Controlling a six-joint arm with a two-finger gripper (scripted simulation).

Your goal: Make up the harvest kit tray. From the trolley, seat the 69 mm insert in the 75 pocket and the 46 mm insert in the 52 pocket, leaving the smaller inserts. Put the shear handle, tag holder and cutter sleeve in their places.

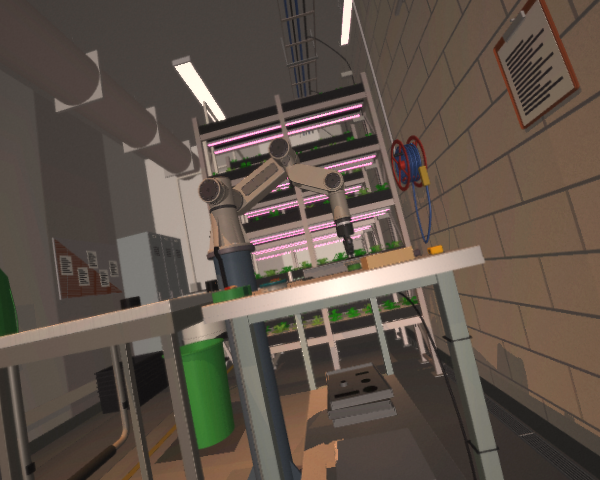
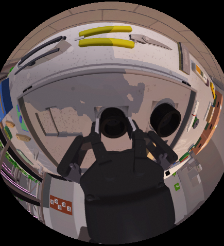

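Observation:
My gripper point(image 2: 114, 123) point(image 1: 350, 251) points down over the grey kit tray point(image 2: 107, 103). Its fingers sit either side of a dark ring insert point(image 2: 113, 123), which rests in a square pocket of the tray. A larger dark ring insert point(image 2: 165, 119) sits in the pocket to the right. To the left, the tray has shallow rectangular recesses point(image 2: 53, 121).
The white table point(image 1: 342, 281) carries the tray, and the tray's grey side shows above its front edge in the side camera. Beyond the tray lie yellow-handled shears point(image 2: 109, 37) and black tongs point(image 2: 39, 52). A wooden block point(image 1: 388, 257) and small items line the right side.

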